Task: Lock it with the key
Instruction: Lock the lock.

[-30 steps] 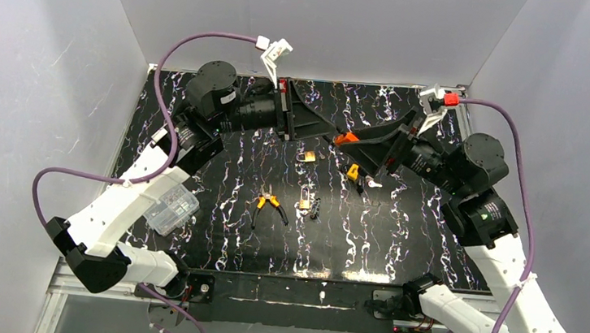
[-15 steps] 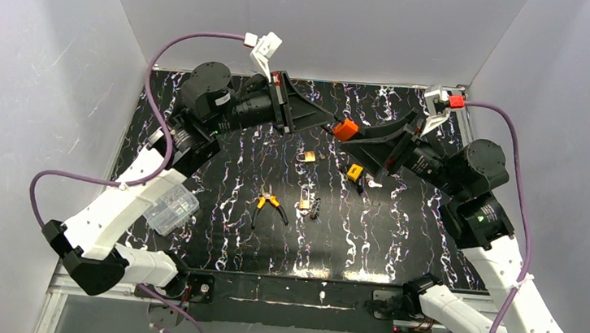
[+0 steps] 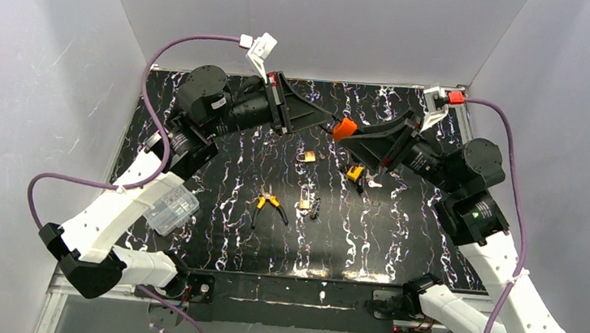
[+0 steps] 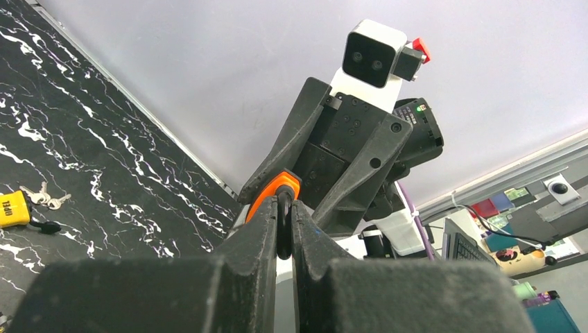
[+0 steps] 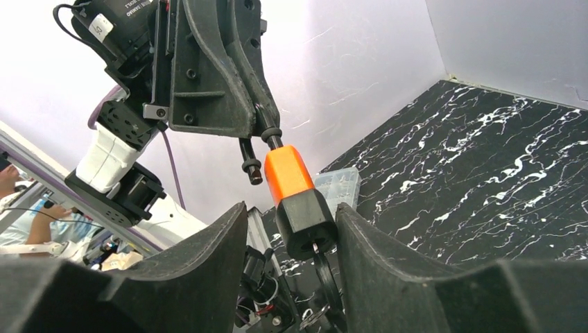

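Note:
An orange padlock with a black base (image 3: 345,128) hangs in the air above the far middle of the table. My left gripper (image 3: 330,124) is shut on its black shackle (image 4: 283,225); the orange body (image 4: 273,191) shows just past my fingertips. In the right wrist view the padlock (image 5: 288,173) sits between my right gripper's (image 5: 291,216) fingers. Its black base (image 5: 305,220) lies against the right finger, with a gap to the left one. A black-headed key (image 5: 324,272) sticks in the keyhole underneath. The right gripper (image 3: 349,137) is open.
On the black marbled table (image 3: 399,242) lie a yellow padlock with keys (image 3: 353,172), a brass padlock (image 3: 309,157), another brass padlock (image 3: 305,201) beside black keys (image 3: 315,208), orange-handled pliers (image 3: 270,205) and a clear plastic box (image 3: 171,208). Grey walls enclose the table.
Both grippers have risen slightly with the orange padlock, which now sits a little higher and further back. The left wrist has swung a bit to the left.

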Motion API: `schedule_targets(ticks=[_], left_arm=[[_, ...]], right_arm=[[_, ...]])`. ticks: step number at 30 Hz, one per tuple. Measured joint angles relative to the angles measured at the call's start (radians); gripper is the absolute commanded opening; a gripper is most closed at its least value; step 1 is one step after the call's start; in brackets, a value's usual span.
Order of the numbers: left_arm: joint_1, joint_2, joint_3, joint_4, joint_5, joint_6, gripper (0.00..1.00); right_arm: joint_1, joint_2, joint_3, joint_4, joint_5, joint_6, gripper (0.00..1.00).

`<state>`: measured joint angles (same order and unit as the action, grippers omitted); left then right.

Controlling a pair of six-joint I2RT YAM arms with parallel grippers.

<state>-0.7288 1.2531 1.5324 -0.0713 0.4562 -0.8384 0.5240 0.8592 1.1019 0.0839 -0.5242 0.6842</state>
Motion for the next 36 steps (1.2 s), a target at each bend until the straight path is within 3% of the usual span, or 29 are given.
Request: schedule_targets(ticks=[2, 7, 8, 12, 14, 25, 31, 36], left_arm=[[0.000, 0.000, -0.002, -0.001, -0.002, 0.000, 0.00], [0.001, -0.003, -0.002, -0.002, -0.007, 0.008, 0.00], [0.001, -0.005, -0.002, -0.004, -0.008, 0.014, 0.03], [0.000, -0.009, 0.005, -0.045, -0.007, 0.063, 0.34], [0.000, -0.009, 0.016, -0.091, -0.003, 0.102, 0.37], [0.000, -0.022, 0.032, -0.266, 0.046, 0.279, 0.32], [0.000, -0.046, 0.036, -0.306, 0.078, 0.347, 0.18], [0.000, -0.059, 0.053, -0.329, 0.090, 0.388, 0.17]], right_arm=[[0.000, 0.009, 0.000, 0.004, -0.002, 0.008, 0.43], [-0.002, 0.018, -0.001, 0.005, -0.007, 0.022, 0.03], [-0.002, 0.018, -0.001, 0.004, -0.014, 0.022, 0.01], [-0.002, 0.018, -0.001, -0.010, -0.032, 0.024, 0.01], [-0.002, 0.018, -0.001, -0.020, -0.046, 0.024, 0.01], [-0.003, 0.038, -0.001, -0.052, -0.182, 0.043, 0.01], [-0.003, 0.062, -0.001, -0.054, -0.246, 0.055, 0.01], [-0.003, 0.066, -0.001, -0.060, -0.271, 0.058, 0.01]])
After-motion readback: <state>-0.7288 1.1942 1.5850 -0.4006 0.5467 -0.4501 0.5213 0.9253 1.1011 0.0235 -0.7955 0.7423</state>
